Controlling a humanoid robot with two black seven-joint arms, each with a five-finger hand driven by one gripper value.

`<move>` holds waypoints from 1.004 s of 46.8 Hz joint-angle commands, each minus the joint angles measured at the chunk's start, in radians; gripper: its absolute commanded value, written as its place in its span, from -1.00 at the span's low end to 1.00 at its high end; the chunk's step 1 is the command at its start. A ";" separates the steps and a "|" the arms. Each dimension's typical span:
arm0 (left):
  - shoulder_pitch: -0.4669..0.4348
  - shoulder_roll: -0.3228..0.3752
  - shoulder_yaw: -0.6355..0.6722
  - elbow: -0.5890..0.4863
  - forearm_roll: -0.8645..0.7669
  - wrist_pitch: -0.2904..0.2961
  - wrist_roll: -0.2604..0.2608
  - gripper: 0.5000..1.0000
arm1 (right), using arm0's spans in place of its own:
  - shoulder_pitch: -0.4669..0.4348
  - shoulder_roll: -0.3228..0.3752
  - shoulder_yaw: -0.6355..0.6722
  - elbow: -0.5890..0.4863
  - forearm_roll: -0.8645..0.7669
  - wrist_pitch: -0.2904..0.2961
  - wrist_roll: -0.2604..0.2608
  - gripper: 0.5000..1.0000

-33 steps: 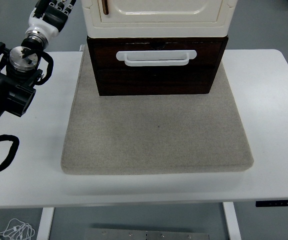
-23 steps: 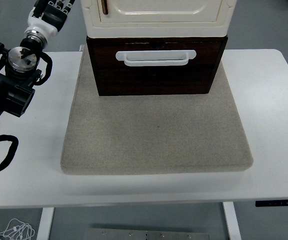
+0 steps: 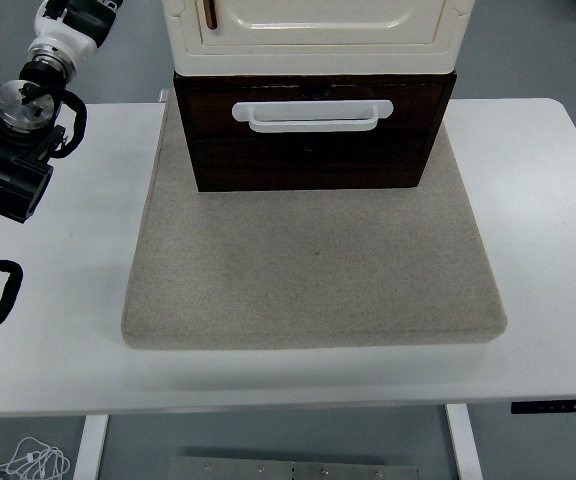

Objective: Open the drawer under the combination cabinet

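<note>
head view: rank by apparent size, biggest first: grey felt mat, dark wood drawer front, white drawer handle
1. Grey felt mat, clearly the largest; it is also nearest the camera, which adds to it.
2. Dark wooden drawer front, under the cream cabinet.
3. White drawer handle, smallest, mounted on the drawer front.

This looks like a robotics lab or test room, not a home. A plain white table (image 3: pixel 558 250) on a height-adjustable frame, with a small control panel (image 3: pixel 558 406) on its front edge, stands on a bare grey floor (image 3: pixel 528 50). On the table a grey felt mat (image 3: pixel 308 270) carries a cream cabinet (image 3: pixel 318 35) over a dark wooden drawer (image 3: pixel 313 150), set out like a test piece. Below the table's near left corner, loose white cables (image 3: pixel 28 462) lie on the floor.
</note>
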 commanded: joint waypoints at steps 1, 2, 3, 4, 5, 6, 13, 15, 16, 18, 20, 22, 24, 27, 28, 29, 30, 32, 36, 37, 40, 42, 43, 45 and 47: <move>-0.023 0.015 0.002 -0.001 0.003 0.000 0.000 1.00 | 0.000 0.000 0.000 -0.001 0.000 0.000 0.000 0.70; -0.029 0.019 0.002 -0.001 0.006 0.000 0.000 1.00 | 0.000 0.000 0.000 -0.001 0.000 0.000 0.000 0.71; -0.037 0.024 0.002 -0.001 0.011 0.002 0.000 1.00 | 0.000 0.000 0.000 0.001 0.000 0.000 0.000 0.70; -0.041 0.025 0.003 -0.001 0.018 0.006 0.000 1.00 | 0.000 0.000 0.000 -0.001 0.000 0.000 0.000 0.70; -0.049 0.025 0.003 0.000 0.031 0.009 0.000 1.00 | 0.000 0.000 0.000 0.001 0.000 0.000 0.000 0.70; -0.055 0.027 0.005 -0.001 0.041 0.011 0.000 1.00 | 0.000 0.000 0.000 -0.001 0.000 0.000 0.000 0.70; -0.132 0.073 0.011 -0.003 0.141 0.005 0.001 1.00 | 0.000 0.000 0.000 -0.001 0.000 0.000 0.000 0.70; -0.152 0.082 0.011 -0.006 0.169 0.000 0.005 1.00 | 0.000 0.000 0.000 0.001 0.000 0.000 0.000 0.70; -0.162 0.084 0.012 -0.009 0.181 0.000 0.005 1.00 | 0.000 0.000 0.000 -0.001 0.000 0.000 0.000 0.70; -0.182 0.088 0.017 -0.026 0.207 0.000 0.005 1.00 | 0.000 0.000 0.000 0.001 0.000 0.000 0.000 0.70; -0.199 0.104 0.018 -0.053 0.224 -0.001 0.005 1.00 | 0.000 0.000 0.000 0.001 0.000 0.000 0.000 0.70; -0.215 0.131 0.020 -0.093 0.230 -0.005 0.005 1.00 | 0.000 0.000 0.000 -0.001 0.000 0.000 0.000 0.70; -0.233 0.159 0.024 -0.141 0.236 -0.005 0.006 1.00 | 0.000 0.000 0.000 0.001 0.000 0.000 0.000 0.70; -0.268 0.191 0.047 -0.205 0.256 -0.001 0.008 1.00 | 0.000 0.000 0.000 -0.001 0.000 0.000 0.000 0.70; -0.282 0.200 0.060 -0.224 0.265 0.000 0.009 1.00 | 0.000 0.000 0.000 0.001 0.000 0.000 0.000 0.70; -0.297 0.209 0.072 -0.239 0.276 0.005 0.011 1.00 | 0.000 0.000 0.000 -0.001 0.000 0.000 0.000 0.70; -0.316 0.219 0.087 -0.253 0.287 0.008 0.012 1.00 | 0.000 0.000 0.000 -0.001 0.000 0.000 0.000 0.70; -0.357 0.232 0.115 -0.276 0.310 0.011 0.012 1.00 | 0.000 0.000 0.000 -0.001 0.000 0.000 0.000 0.70; -0.440 0.254 0.184 -0.314 0.351 0.011 0.012 1.00 | 0.000 0.000 0.000 -0.001 0.000 0.000 0.000 0.70; -0.457 0.259 0.201 -0.328 0.360 0.011 0.012 1.00 | 0.000 0.000 0.000 0.001 0.000 0.000 0.000 0.70; -0.495 0.289 0.253 -0.376 0.380 0.012 0.011 1.00 | 0.000 0.000 0.000 0.001 0.000 0.000 0.000 0.70; -0.515 0.306 0.291 -0.412 0.388 0.014 0.009 1.00 | 0.000 0.000 0.000 -0.001 0.000 0.000 0.000 0.70; -0.524 0.312 0.313 -0.432 0.388 0.015 0.008 1.00 | 0.000 0.000 0.000 0.001 0.000 0.000 0.000 0.70; -0.537 0.321 0.353 -0.468 0.390 0.022 0.006 1.00 | 0.000 0.000 0.000 0.001 0.000 0.000 0.000 0.70; -0.554 0.334 0.389 -0.504 0.390 0.028 0.006 1.00 | 0.000 0.000 0.000 -0.001 0.000 0.000 0.000 0.70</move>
